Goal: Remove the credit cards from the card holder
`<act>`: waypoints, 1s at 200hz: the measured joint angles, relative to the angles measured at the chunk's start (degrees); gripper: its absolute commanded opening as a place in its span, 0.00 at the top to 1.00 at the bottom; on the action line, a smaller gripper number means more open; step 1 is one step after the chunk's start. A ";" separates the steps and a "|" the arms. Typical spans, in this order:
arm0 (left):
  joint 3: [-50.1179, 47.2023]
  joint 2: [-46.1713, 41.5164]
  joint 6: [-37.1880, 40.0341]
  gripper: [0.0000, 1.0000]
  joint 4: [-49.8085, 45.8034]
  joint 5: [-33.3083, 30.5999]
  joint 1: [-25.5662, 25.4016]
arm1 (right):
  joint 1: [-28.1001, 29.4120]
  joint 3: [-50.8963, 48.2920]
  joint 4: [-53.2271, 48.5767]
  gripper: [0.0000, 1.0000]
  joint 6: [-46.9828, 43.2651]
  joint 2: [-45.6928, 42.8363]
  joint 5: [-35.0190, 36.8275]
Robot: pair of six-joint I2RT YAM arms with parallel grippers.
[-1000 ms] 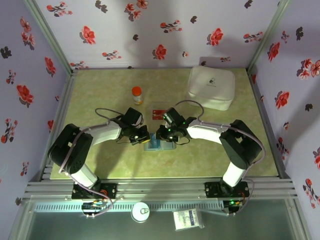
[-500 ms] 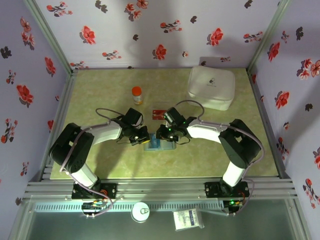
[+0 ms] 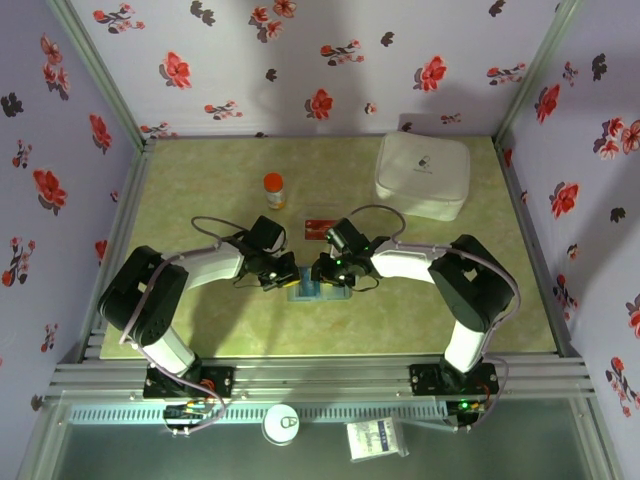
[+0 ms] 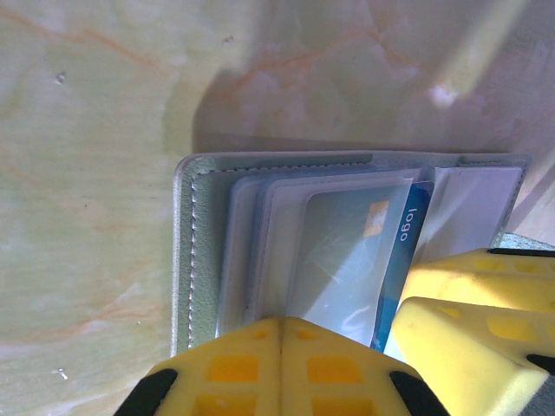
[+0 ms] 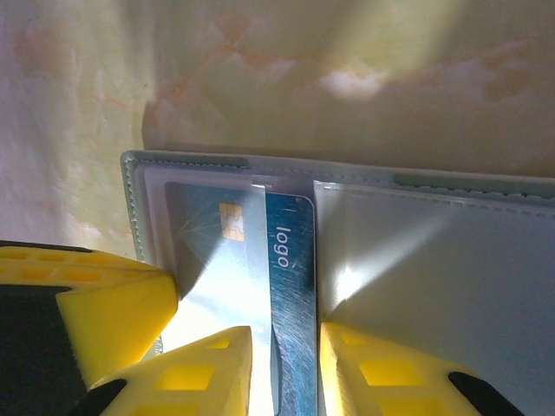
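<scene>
A pale green, marbled bench top [image 3: 200, 330] fills the floor of the booth. At its far right corner lies 1 large white rounded-rectangular case [image 3: 422, 175], flat, with a small dark mark on its lid. Well to the left of the case, near the middle of the far half, 1 small bottle with an orange cap and orange label [image 3: 274, 190] stands upright. 3 lilac walls printed with red and dark flowers [image 3: 330, 60] close in the far, left and right edges. Silver aluminium rails [image 3: 330, 375] run along the near edge. Below them lie a white round object [image 3: 282, 424], perhaps a lid, and a small white printed packet [image 3: 375, 438].
</scene>
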 measured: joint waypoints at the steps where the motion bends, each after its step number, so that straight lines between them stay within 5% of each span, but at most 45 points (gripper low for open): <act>1: 0.00 0.00 0.00 1.00 0.00 0.00 0.00 | 0.00 0.00 0.00 0.72 0.00 0.00 0.00; 200: 0.00 0.00 -0.02 1.00 0.00 -0.44 -0.63 | -1.20 -5.42 8.22 0.88 3.45 -2.60 -2.82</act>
